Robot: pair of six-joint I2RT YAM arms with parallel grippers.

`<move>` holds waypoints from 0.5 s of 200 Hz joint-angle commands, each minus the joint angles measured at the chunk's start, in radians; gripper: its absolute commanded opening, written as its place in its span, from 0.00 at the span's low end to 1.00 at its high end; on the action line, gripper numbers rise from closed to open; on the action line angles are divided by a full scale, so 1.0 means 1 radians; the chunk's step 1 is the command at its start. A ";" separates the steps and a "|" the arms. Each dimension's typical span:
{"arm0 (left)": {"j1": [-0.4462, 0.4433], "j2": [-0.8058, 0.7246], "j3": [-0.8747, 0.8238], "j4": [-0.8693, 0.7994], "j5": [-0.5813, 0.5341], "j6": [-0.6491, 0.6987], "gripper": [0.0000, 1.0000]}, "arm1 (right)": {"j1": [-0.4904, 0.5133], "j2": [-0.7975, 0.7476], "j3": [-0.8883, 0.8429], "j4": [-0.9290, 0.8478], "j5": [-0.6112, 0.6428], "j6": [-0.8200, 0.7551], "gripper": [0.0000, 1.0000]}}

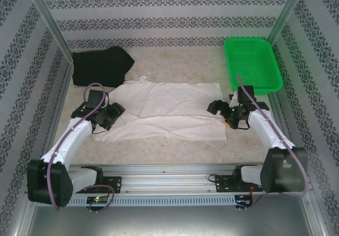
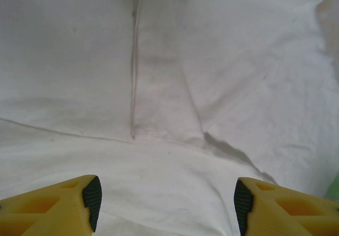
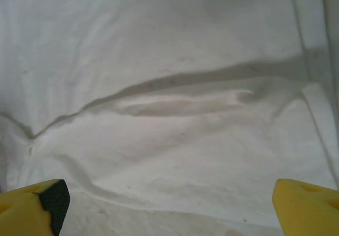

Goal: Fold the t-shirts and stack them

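Cream t-shirt lies folded over, creased and faintly stained; left gripper and right gripper both released above it.

arms: white and black | cables: purple | jaws: yellow, black pads

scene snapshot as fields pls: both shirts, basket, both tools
cream shirt: laid out wide at table centre, a folded edge running across it
black shirt: bunched at far left, not on the cream one
green basket: far right corner
left tool: open, over the cream shirt's left end, nothing held
right tool: open, over its right end, nothing held
stack: not yet made
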 commanded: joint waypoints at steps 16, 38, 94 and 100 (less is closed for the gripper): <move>-0.019 0.114 0.007 0.179 0.054 -0.068 0.67 | 0.003 0.188 -0.019 0.195 -0.027 0.083 0.98; -0.021 0.146 0.032 0.189 0.041 -0.059 0.68 | -0.002 0.281 0.011 0.276 -0.005 0.111 0.98; -0.019 0.181 0.038 0.190 0.015 -0.044 0.68 | -0.035 0.462 0.159 0.328 0.038 0.135 0.98; -0.017 0.182 0.042 0.184 0.014 -0.040 0.68 | -0.039 0.463 0.174 0.299 0.046 0.129 0.98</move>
